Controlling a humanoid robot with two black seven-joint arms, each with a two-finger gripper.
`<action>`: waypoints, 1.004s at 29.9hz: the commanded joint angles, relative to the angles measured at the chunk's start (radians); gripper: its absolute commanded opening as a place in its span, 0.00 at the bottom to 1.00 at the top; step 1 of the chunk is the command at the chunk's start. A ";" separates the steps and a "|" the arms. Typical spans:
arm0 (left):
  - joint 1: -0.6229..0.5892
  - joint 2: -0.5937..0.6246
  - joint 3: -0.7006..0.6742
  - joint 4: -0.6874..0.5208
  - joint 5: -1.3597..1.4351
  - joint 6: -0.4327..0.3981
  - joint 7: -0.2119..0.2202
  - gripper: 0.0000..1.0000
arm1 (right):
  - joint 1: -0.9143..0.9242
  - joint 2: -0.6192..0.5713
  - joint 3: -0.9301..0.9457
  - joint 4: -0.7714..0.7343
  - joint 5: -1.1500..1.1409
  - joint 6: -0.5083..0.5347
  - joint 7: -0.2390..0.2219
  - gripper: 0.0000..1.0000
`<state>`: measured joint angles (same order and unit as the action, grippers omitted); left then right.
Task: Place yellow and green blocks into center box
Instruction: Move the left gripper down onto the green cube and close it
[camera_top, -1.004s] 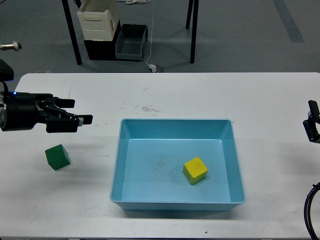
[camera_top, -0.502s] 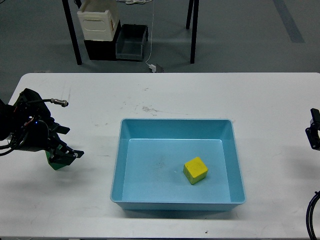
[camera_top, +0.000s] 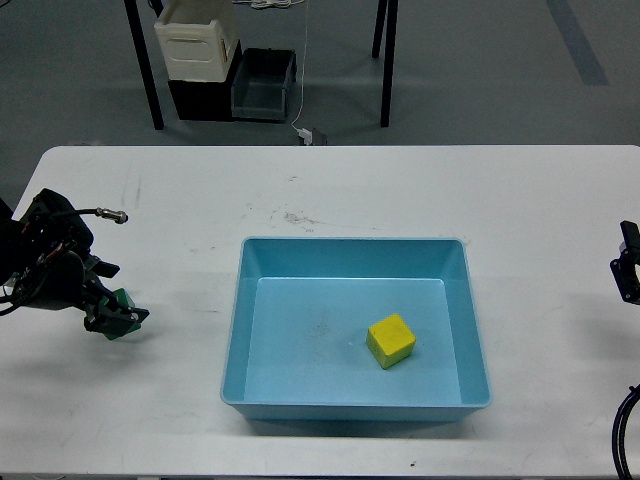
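The left end effector (camera_top: 112, 318) covers the green block (camera_top: 122, 300); the yellow block (camera_top: 390, 340) lies in the blue tray (camera_top: 352, 247).

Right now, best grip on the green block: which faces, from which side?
Take the green block from above, across two opposite upright faces: it is a small cube resting flat on the table, left of the blue tray. The left pincer already sits over it, hiding most of it.
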<state>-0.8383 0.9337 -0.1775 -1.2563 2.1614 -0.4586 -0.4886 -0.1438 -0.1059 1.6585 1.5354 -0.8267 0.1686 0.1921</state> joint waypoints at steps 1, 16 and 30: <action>-0.001 -0.003 0.018 0.023 0.000 0.003 0.000 1.00 | 0.000 0.000 0.000 0.000 0.000 0.000 0.000 1.00; 0.008 -0.013 0.053 0.078 -0.003 0.050 0.000 0.92 | -0.002 0.002 0.000 0.000 0.000 -0.001 0.000 1.00; 0.002 -0.026 0.109 0.097 -0.014 0.093 0.000 0.57 | 0.000 0.002 0.001 -0.003 -0.002 -0.001 0.001 1.00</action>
<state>-0.8333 0.9090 -0.0688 -1.1598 2.1568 -0.3763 -0.4887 -0.1444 -0.1043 1.6598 1.5341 -0.8281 0.1672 0.1920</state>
